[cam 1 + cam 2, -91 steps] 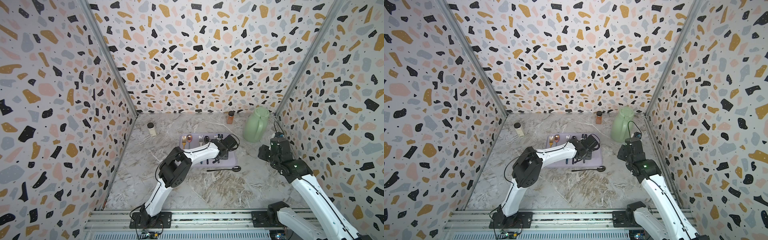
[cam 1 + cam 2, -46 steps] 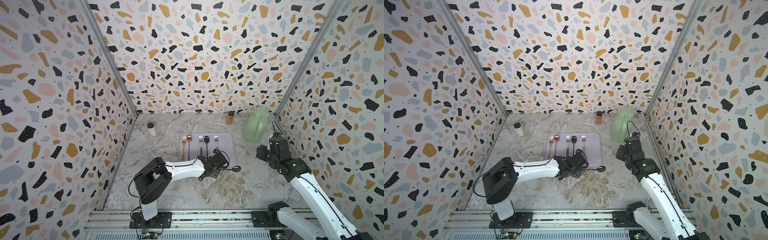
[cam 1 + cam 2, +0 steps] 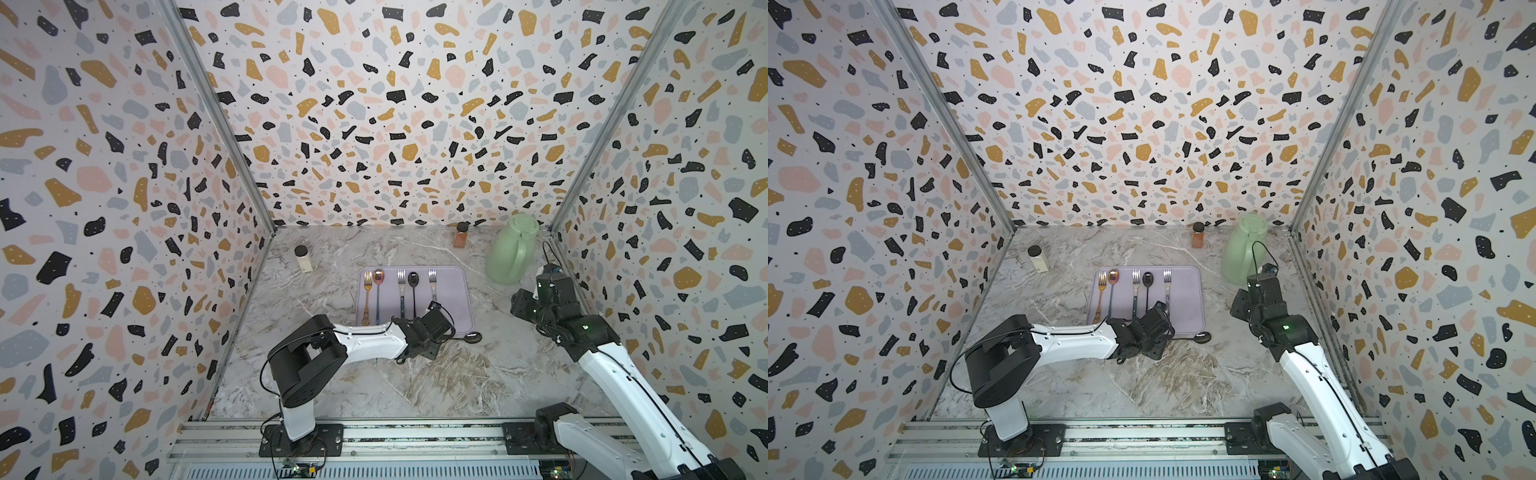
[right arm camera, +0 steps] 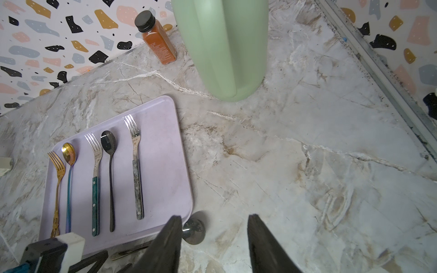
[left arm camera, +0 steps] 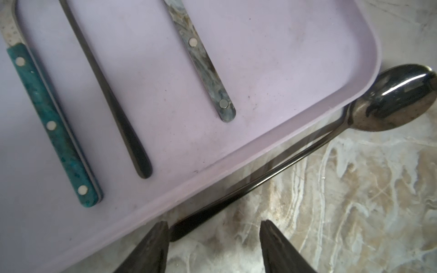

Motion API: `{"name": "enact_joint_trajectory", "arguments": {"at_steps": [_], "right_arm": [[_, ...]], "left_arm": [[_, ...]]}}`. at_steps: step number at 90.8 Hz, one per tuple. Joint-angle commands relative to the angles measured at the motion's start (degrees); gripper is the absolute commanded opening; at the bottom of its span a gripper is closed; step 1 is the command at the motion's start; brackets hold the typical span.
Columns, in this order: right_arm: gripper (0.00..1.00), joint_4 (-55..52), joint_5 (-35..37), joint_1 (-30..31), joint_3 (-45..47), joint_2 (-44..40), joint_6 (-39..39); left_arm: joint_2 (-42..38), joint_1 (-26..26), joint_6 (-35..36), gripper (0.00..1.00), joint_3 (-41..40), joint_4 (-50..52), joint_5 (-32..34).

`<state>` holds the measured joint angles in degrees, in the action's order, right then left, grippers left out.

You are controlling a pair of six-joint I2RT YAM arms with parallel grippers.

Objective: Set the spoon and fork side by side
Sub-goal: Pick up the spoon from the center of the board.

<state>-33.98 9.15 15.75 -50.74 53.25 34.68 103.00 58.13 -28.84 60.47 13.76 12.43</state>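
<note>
Tray (image 3: 454, 291) w/ 3 forks (image 3: 401, 291), 2 spoons (image 3: 413, 279)

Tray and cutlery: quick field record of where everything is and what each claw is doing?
tray: lilac, five pieces in a row
on tray: gold fork, copper spoon, teal-handled fork, black spoon, grey-handled fork
loose spoon: dark, on table along tray's near edge
left claw: open, spoon's handle tip in its gap
right claw: open, empty

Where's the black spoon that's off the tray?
In both top views, the shiny black metal spoon lies on the marble table along the lilac plastic tray's near edge, bowl at its right corner, handle end at the left pincer.
</note>
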Motion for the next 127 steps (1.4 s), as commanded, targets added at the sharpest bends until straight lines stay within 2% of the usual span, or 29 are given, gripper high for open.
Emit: {"name": "enact_joint_trajectory", "arguments": {"at_steps": [1,13,33,61,77,107,127], "right_arm": [[0.5,0.15,-0.11,-0.19,-1.07,-0.15,0.13],[0.5,0.07,-0.14,-0.19,-1.12,-0.25,0.13],[0.5,-0.16,-0.18,-0.13,-1.11,-0.34,0.05],[0.5,-1.07,-0.1,-0.2,-1.52,0.73,0.46],[0.51,-2.21,-0.56,-0.19,-1.69,1.37,0.76],[0.52,-7.7,-3.43,-0.16,-0.58,3.0,3.32],[0.47,-6.59,-12.04,0.59,5.17,4.74,5.73]], "left_arm": [[1.39,-0.49,1.49,0.6,-0.75,-2.56,-1.52],[2.34,-0.95,1.13,0.56,-1.52,-4.99,-3.02],[3.27,-1.07,1.49,0.55,-2.01,-5.59,-5.14],[0.05,0.51,-0.17,0.54,-7.65,-10.15,-8.37],[-3.34,5.05,-4.1,0.54,-10.8,-11.22,-7.79],[-4.5,15.9,-8.51,0.53,-12.63,-15.33,-13.15],[-5.85,20.97,-8.92,0.53,-10.43,-13.99,-11.8]]}}
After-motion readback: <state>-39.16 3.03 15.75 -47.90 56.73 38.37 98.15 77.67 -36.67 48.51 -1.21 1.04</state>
